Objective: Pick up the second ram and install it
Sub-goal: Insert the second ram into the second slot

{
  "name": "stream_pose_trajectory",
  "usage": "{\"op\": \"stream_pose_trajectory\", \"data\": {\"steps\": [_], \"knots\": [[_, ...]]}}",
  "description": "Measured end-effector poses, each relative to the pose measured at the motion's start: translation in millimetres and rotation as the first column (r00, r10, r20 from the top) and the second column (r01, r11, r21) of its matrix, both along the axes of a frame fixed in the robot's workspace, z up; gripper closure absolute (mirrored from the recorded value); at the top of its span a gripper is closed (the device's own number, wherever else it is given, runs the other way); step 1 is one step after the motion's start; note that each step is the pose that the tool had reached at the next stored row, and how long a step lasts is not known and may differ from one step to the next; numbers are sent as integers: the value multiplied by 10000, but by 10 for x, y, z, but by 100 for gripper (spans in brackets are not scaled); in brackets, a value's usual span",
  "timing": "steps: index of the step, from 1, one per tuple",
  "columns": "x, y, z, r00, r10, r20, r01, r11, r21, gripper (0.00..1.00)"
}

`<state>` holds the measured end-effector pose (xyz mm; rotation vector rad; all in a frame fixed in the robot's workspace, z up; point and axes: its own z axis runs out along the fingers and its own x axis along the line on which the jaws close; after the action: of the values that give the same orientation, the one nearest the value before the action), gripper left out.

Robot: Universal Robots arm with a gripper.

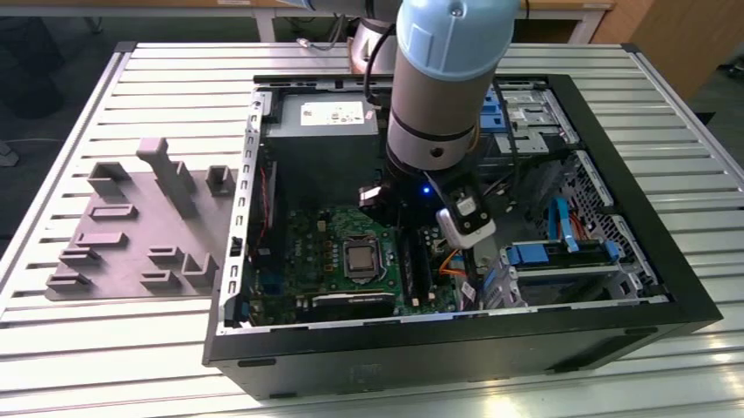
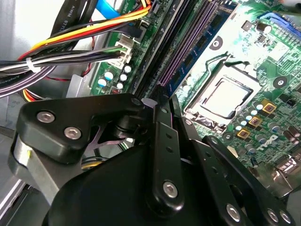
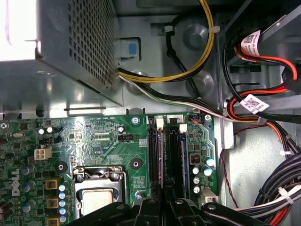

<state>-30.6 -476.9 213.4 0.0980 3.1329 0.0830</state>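
Gripper [image 3: 164,207] hangs low over the motherboard [image 3: 108,146], right above the memory slots [image 3: 171,155]; fingers look pinched together, seemingly on the ram stick [image 2: 188,56] in its slot. Best press straight down, evenly.

Open computer case [image 1: 651,287] on slatted table [image 1: 70,348] — grey fixture plate [image 1: 134,231] beside it.

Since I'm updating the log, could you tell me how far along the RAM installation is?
Done: a blue-green stick appears seated among the memory slots. In hand: the gripper hangs right over those slots; it most likely grips a stick there. Left: I cannot tell whether that stick is the second one, or fully seated.
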Motion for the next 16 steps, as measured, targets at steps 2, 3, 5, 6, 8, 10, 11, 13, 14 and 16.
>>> {"op": "stream_pose_trajectory", "data": {"steps": [2, 3, 5, 6, 8, 10, 11, 13, 14, 16], "knots": [[0, 0, -4, 10000, -14, 0, 14, 10000, 0, 86], [0, 0, -6, 10000, -21, 0, 21, 10000, 0, 86], [0, 0, -6, 10000, -10, 0, 10, 10000, 0, 86], [0, 0, -6, 10000, 6, 1, -6, 10000, 0, 86], [0, 0, -6, 10000, 46, 0, -46, 10000, -1, 86], [0, 0, -6, 9999, 117, 0, -117, 9999, -2, 86], [0, 0, -6, 9999, 164, 0, -164, 9999, -2, 86], [0, 0, -5, 9997, 239, 0, -239, 9997, -2, 86], [0, 0, -4, 9997, 256, 1, -256, 9997, 0, 86], [0, 0, 4, 9996, 265, 0, -265, 9996, -2, 86]]}}
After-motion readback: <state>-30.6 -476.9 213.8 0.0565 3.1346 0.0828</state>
